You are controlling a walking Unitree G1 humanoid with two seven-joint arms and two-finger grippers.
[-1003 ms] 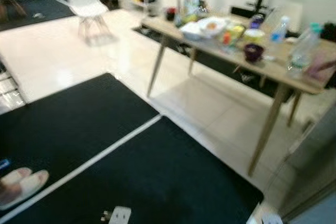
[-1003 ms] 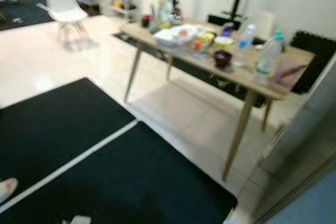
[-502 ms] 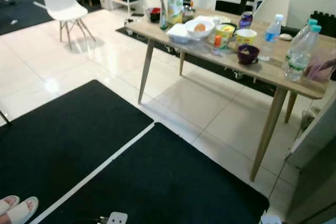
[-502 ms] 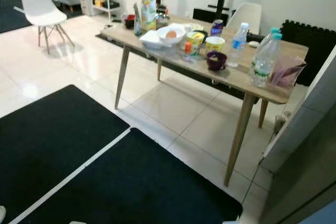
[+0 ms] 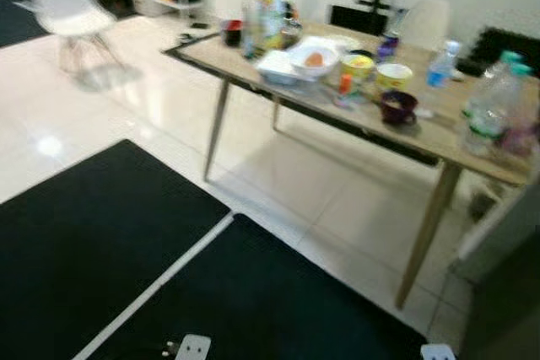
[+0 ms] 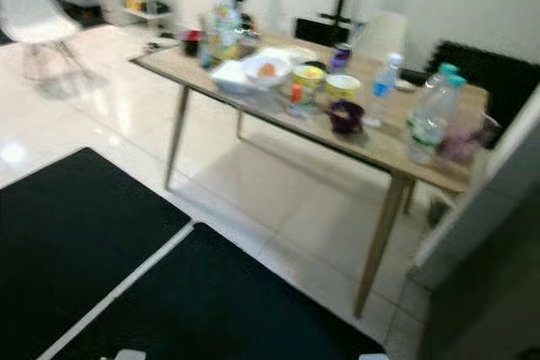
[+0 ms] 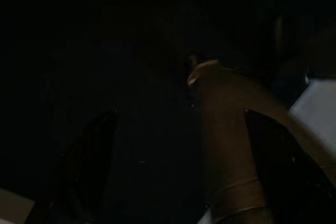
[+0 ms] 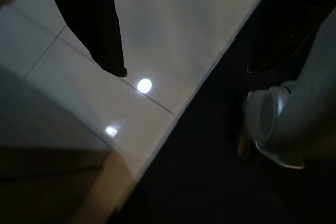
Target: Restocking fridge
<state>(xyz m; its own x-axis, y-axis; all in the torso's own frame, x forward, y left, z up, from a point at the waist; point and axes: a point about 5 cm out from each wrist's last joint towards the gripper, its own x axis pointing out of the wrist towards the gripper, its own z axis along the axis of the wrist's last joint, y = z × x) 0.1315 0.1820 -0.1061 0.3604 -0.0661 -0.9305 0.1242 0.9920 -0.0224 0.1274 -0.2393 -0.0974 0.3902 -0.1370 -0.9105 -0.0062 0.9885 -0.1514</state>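
Note:
A wooden table (image 5: 439, 131) stands ahead and to the right, loaded with groceries. On it are a white bowl (image 5: 309, 60) with something orange, yellow tubs (image 5: 360, 65), a purple bowl (image 5: 396, 107), a small blue-capped bottle (image 5: 439, 68) and two large water bottles (image 5: 492, 107). A pale grey panel (image 6: 494, 208), perhaps the fridge, rises at the far right. My left gripper (image 7: 180, 113) hangs open in deep shade. Over the edge between white tile and dark mat, my right gripper (image 8: 186, 71) hangs open with nothing in it.
Two black mats (image 5: 101, 242) split by a white strip cover the near floor, with white parts of my own arms showing at the front. A white chair (image 5: 63, 4) stands far left. White shelves and black stands line the back wall.
The camera has swung and the picture has blurred, so the table sits slightly lower and further left. The slippers at the bottom left have dropped out of frame.

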